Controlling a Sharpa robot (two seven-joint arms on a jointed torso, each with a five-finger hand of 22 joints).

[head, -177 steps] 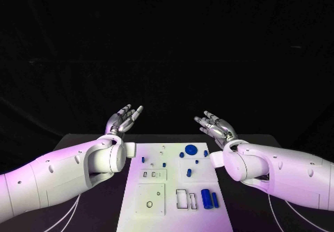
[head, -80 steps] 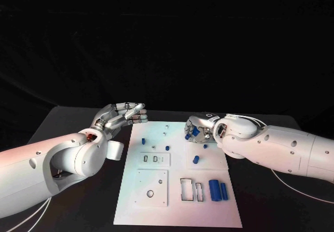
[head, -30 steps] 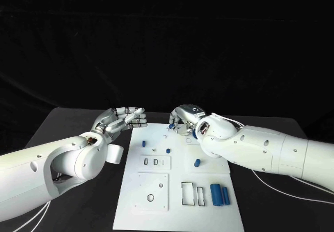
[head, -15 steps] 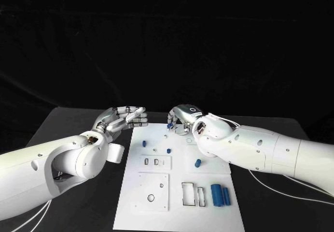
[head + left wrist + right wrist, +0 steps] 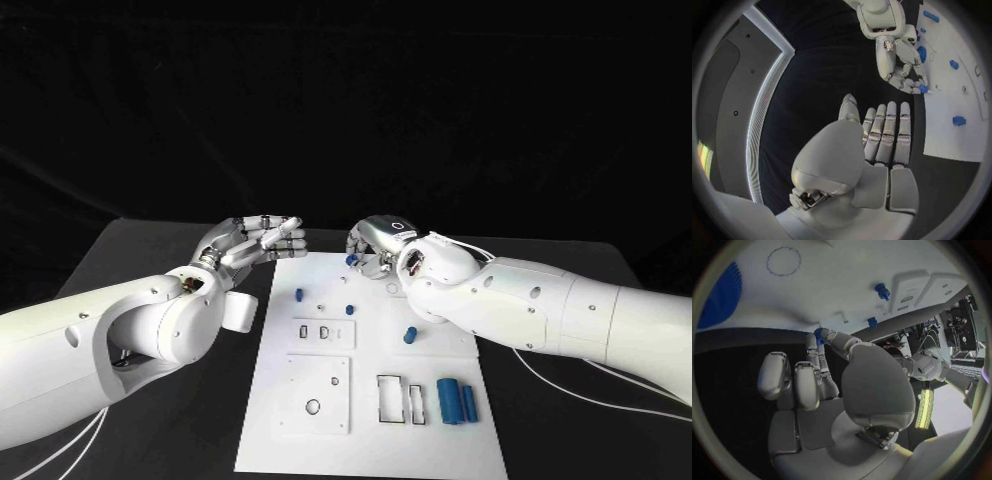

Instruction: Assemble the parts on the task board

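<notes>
The black table (image 5: 159,260) carried the white task board (image 5: 433,440), a long plate whose long axis ran away from the robot toward the far edge. The right arm (image 5: 548,315) reached in across the board's far right corner, and the left arm (image 5: 101,340) lay just off the board's left side. The right hand (image 5: 378,243) hung over the far end of the board with its fingers curled down, pinching a small blue part (image 5: 353,260) between thumb and a fingertip — the right wrist view showed that same blue piece (image 5: 819,334) at the fingertips, just above the white surface. Which way this part's long axis pointed could not be told. The left hand (image 5: 260,243) was raised beside the board's far left corner, fingers straight and lying close together, grasping nothing. Near the board's close right corner two blue cylinders (image 5: 457,401) lay side by side, their long axes along the board's length, just beside a pair of rectangular slots (image 5: 400,399). A short blue part (image 5: 410,335) lay mid-board at the right, a small blue peg (image 5: 299,297) stood toward the left, and another blue peg (image 5: 348,309) stood between them, well apart from both.
</notes>
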